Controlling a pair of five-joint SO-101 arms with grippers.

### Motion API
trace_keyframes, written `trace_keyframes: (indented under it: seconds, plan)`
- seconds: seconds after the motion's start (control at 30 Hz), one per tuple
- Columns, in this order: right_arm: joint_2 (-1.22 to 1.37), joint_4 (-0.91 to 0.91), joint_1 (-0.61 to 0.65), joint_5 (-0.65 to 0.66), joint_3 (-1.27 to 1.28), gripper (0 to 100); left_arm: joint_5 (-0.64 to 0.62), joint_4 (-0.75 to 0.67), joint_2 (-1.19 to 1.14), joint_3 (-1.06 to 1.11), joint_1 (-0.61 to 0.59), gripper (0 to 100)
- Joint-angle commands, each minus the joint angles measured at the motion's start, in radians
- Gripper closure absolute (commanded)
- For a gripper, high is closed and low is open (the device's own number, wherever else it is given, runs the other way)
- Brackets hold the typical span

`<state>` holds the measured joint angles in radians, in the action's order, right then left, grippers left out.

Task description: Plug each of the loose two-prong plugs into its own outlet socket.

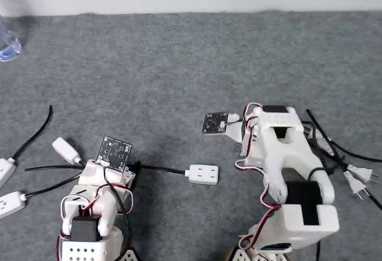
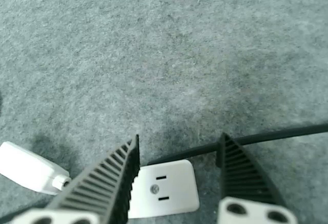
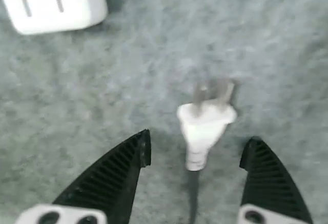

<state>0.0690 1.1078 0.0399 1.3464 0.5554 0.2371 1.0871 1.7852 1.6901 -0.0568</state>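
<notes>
A white two-prong plug (image 3: 206, 119) lay flat on the grey carpet (image 3: 287, 39), its prongs pointing away from the right gripper (image 3: 200, 138). That gripper's ribbed fingers stood apart on either side of the plug, touching nothing, and the plug's dark cord ran back between them. A white outlet block (image 3: 51, 1) with two slots lay farther off, apart from the prongs.

The left gripper (image 2: 179, 138) hung over another outlet socket (image 2: 164, 188), its fingers likewise spread and straddling it without contact. A black cable (image 2: 266, 137) passed just behind that socket. From above, more loose plugs (image 1: 360, 177) lay beside the right arm, and spare sockets (image 1: 6, 171) lay at the carpet's left edge.

The step in hand looked like the first pickup, with no plug yet seated. The next move probably called for the right gripper to drop and close on the plug's body rather than its cord, leaving the prongs free. The left gripper would likely need to pinch its socket steady so the prongs could line up with the slots.
</notes>
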Motion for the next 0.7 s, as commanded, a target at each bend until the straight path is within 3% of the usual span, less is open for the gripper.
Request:
trace_keyframes:
  seconds: [0.0,0.1,0.27,0.67]
  plan:
    - [0.005,-0.010,-0.007,0.009,-0.075,72.6,0.014,-0.029,0.006,-0.005,0.006,77]
    - [0.008,-0.012,-0.007,0.012,-0.075,73.8,0.014,-0.029,0.006,-0.005,0.006,77]
    - [0.018,-0.012,0.035,0.009,-0.072,85.2,0.014,-0.029,0.006,-0.005,0.006,77]
    - [0.137,-0.010,0.044,0.009,-0.124,84.0,0.014,-0.029,0.006,-0.005,0.006,77]
